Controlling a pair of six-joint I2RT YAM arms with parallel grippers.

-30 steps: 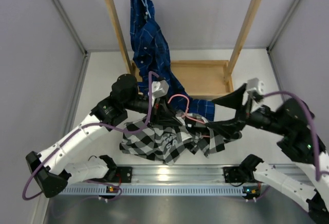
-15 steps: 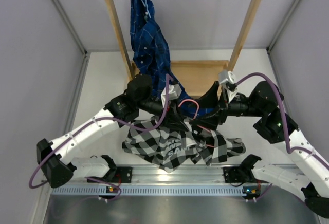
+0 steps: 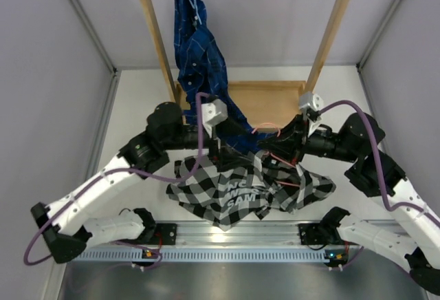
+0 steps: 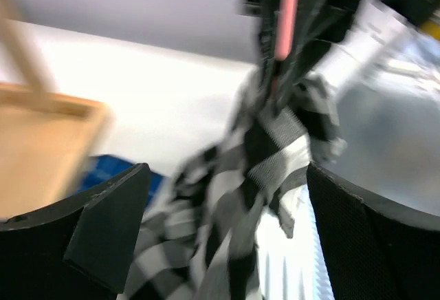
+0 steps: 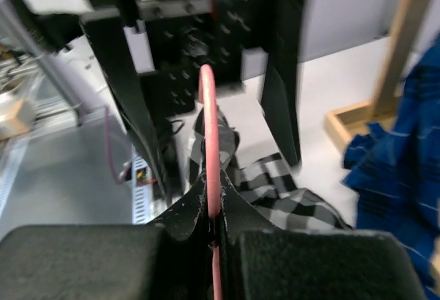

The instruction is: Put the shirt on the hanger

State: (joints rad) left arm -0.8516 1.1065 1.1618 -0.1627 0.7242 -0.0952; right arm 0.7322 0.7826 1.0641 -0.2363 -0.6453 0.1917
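Hanger (image 5: pixel 208 128) pinched in right claw (image 5: pixel 214 207), touching shirt (image 3: pixel 227 191).

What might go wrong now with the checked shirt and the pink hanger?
The left gripper is open and holds nothing, so the shirt may slip off the hanger. The right gripper pinches only the thin wire, which might twist or slide. The blue shirt hangs close by and may snag.
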